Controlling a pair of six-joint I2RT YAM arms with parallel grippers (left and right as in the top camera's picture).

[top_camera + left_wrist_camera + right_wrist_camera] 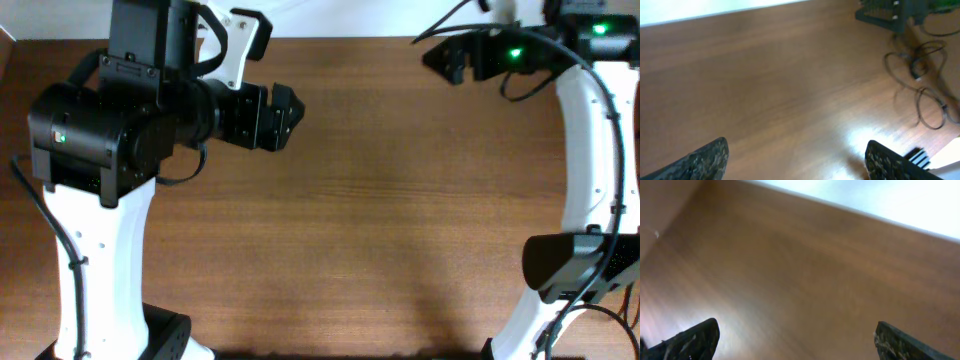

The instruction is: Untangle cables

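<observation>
Fingers (700, 160) of the left gripper (796, 147) are spread wide and empty above the table (765, 75); the right gripper (796, 326) gapes the same, holding nothing. The cables (922, 87) lie at the far right of the left wrist view: thin black cords in about 3 loose overlapping loops, 1 small plug (916, 73) visible.
</observation>
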